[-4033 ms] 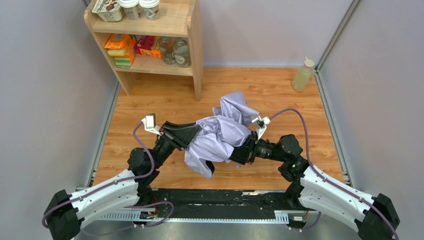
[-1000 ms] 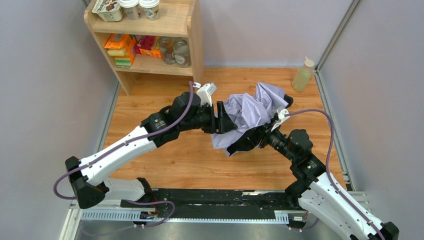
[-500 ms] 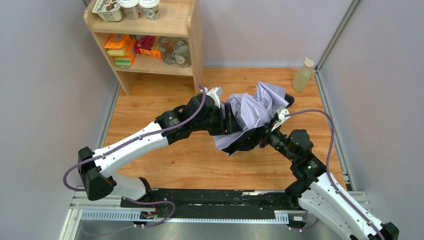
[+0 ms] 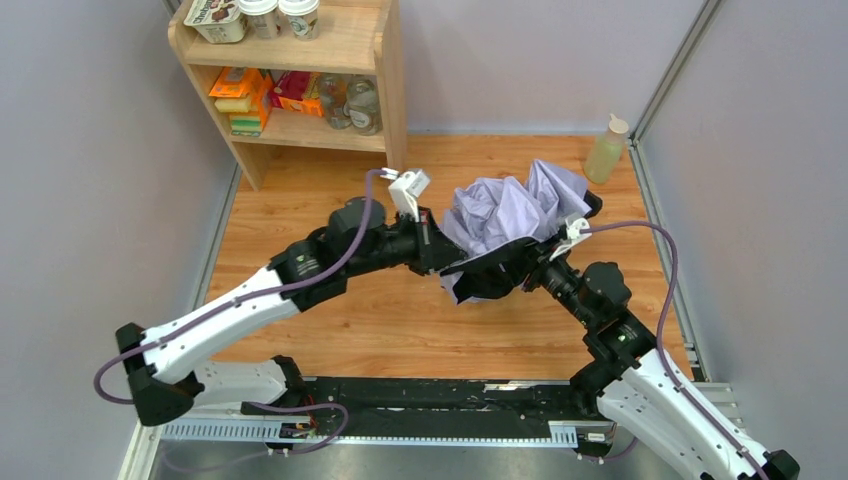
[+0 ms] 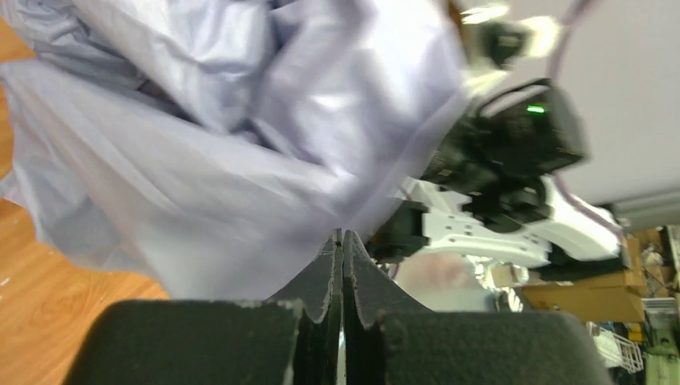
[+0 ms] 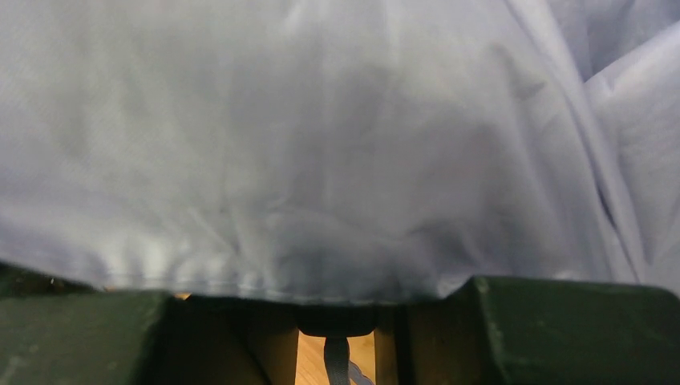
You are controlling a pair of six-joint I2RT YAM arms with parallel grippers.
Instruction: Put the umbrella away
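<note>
The umbrella (image 4: pixel 510 212) is a crumpled pale lilac canopy held above the wooden floor between my two arms. My left gripper (image 4: pixel 446 256) is at its left lower edge. In the left wrist view the left gripper (image 5: pixel 343 234) is shut, and the lilac fabric (image 5: pixel 240 160) narrows to a point right at the tips. My right gripper (image 4: pixel 497 273) holds the canopy's lower right edge from the right, in plain view from above. In the right wrist view the fabric (image 6: pixel 337 144) drapes over the fingers. A dark part of the umbrella (image 6: pixel 337 319) with a black strap (image 6: pixel 337 361) sits between them.
A wooden shelf unit (image 4: pixel 392 100) with boxes, jars and tubs stands at the back left. A pale squeeze bottle (image 4: pixel 606 150) stands by the back right wall. Grey walls close in both sides, and the arms' base rail (image 4: pixel 400 395) runs along the near edge.
My left gripper pushed into the canopy, closed, and has drawn back a little to the left. The canopy has bunched up higher and shifted right. The right arm has moved to the right.
</note>
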